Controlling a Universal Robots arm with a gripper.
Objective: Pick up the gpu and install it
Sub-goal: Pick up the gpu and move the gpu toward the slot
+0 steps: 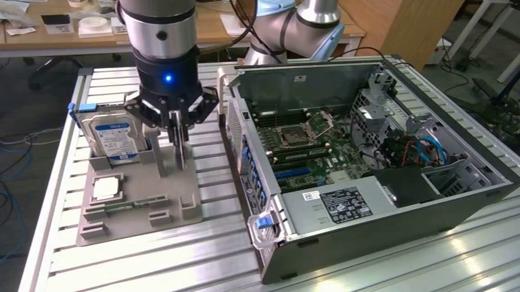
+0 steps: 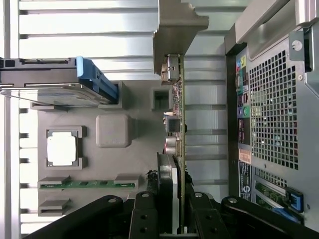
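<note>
Above the grey tray (image 1: 134,182), gpu (image 1: 180,159) hangs on edge in the air, faces vertical, long axis parallel to the tray edge facing the PC case (image 1: 382,219). Pincer (image 1: 180,139) is directly above, fingers apparently clamped on the card's upper edge, one per face. Lower edge looks clear of the tray. Hard drive (image 1: 114,137) stands upright on the tray's far side from the case. Open case just beside the tray, on a slatted aluminium worktop (image 1: 122,261).
</note>
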